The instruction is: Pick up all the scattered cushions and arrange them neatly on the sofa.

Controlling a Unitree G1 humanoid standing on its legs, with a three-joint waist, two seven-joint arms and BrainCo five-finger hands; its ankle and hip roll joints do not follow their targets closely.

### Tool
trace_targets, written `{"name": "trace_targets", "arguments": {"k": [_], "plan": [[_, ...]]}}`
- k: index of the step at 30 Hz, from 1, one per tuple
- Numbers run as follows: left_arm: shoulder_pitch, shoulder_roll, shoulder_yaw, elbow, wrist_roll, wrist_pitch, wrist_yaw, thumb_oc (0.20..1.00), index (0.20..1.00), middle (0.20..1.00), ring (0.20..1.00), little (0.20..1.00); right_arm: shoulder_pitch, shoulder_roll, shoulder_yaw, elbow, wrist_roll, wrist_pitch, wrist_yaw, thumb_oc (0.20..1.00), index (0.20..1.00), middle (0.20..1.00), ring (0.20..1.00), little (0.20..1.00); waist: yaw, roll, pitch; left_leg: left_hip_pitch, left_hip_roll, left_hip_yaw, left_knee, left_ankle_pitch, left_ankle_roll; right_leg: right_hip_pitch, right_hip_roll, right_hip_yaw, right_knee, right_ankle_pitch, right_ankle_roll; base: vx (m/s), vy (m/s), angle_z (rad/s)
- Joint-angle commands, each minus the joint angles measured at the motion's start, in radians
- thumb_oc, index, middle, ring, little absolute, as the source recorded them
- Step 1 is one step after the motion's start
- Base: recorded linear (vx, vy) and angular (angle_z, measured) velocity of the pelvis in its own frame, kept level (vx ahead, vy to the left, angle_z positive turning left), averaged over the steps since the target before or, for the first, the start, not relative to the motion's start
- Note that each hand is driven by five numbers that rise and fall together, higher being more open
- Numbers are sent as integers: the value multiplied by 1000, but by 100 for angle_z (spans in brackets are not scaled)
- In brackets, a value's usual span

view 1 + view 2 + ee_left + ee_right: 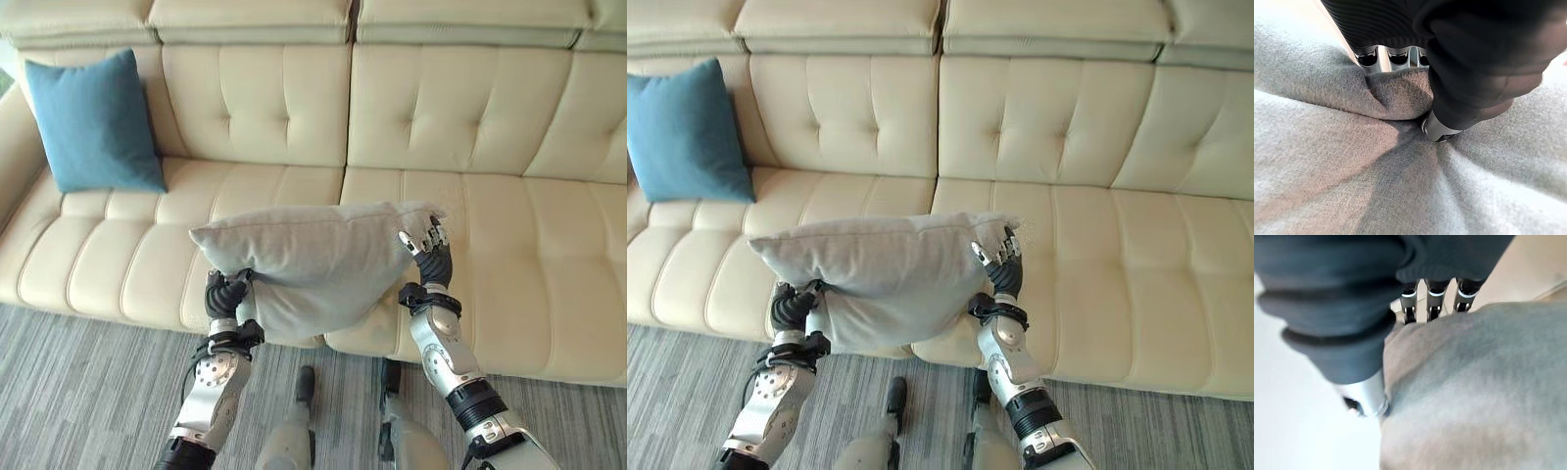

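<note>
Blue cushion [95, 122]: square, smooth plain teal cloth, plump, stood nearly upright at the sofa's left end, leaning against the backrest with its lower edge on the seat.

Sofa [509, 147]: cream, leather-like, with a soft sheen; button-tufted backrest panels, seat stitched into padded channels, a centre seam between two sections, and a padded top roll along the back edge.

Left hand [224, 292]: at the grey cushion's left side edge, below its upper left corner, above the sofa's front edge. In the left wrist view the thumb [1449, 122] presses into a bunched fold of cloth against the fingers [1388, 56], so it is clenched on the fabric.

Grey cushion [313, 259]: light grey, coarse woven weave seen close in the left wrist view, soft and sagging, roughly rectangular with a long upper seam edge. Held in the air between both hands, over the front edge of the sofa near its centre seam; it seems clear of the seat, though the underside is hidden.

Right hand [429, 250]: at the cushion's upper right corner, fingers upward. In the right wrist view the fingers [1432, 301] pass behind the cloth edge with the thumb [1369, 394] in front, pinching that corner.

Floor [88, 392]: grey carpet with fine streaked lines, along the sofa's front.
</note>
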Motion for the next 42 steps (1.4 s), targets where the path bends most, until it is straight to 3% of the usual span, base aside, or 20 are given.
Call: {"name": "trace_targets", "arguments": {"k": [1, 11, 17, 24, 28, 37, 42], "plan": [[-159, 18, -33, -144, 54, -125, -41, 200, 200, 200, 200, 200, -48, 34, 78, -36, -30, 9, 97, 200, 200, 200, 200, 200, 16, -13, 14, 3, -39, 22, 3, -59, 13, 86, -58, 14, 26, -174, 63, 29, -8, 6], [-194, 1, -72, -61, 96, -72, -37, 200, 200, 200, 200, 200, 16, 15, 111, -106, -29, 17, 156, 200, 200, 200, 200, 200, -26, -39, -9, 57, -32, 39, -6, -85, 16, 126, -48, 23, 3, -178, 66, 17, 2, 0], [-301, -17, -123, 29, 137, -48, 14, 200, 200, 200, 200, 200, -20, 14, 114, -142, -46, 3, 117, 200, 200, 200, 200, 200, -52, -52, -31, 75, -27, 49, -6, -96, 18, 133, -42, 34, -4, -178, 68, 3, 2, -2], [-677, 26, -192, 201, 203, -37, 168, 200, 200, 200, 200, 200, -367, -36, 184, -92, -135, 31, -9, 200, 200, 200, 200, 200, -63, -80, -17, 31, -16, 52, -6, -79, 8, 75, -38, 44, 3, -158, 70, -32, -17, -12], [-833, 55, -212, 289, 176, -43, 204, 200, 200, 200, 200, 200, -541, -70, 205, -44, -131, 46, -40, 200, 200, 200, 200, 200, -62, -95, 4, -6, -11, 46, 2, -66, 3, 38, -37, 51, 15, -151, 69, -8, -7, -4], [-1166, 154, -286, 520, 142, -31, 208, 200, 200, 200, 200, 200, -889, -188, 235, 140, -124, 61, -109, 200, 200, 200, 200, 200, -52, -125, 66, -136, -12, 24, 60, -52, -4, -63, -40, 41, 54, -145, 75, -11, -10, 2], [-1303, 175, -297, 663, 42, -48, 182, 200, 200, 200, 200, 200, -1033, -213, 274, 246, -113, 69, -143, 200, 200, 200, 200, 200, -45, -140, 112, -223, -6, 18, 97, -55, -13, -129, -36, 38, 53, -132, 80, -28, -15, 2]]}}
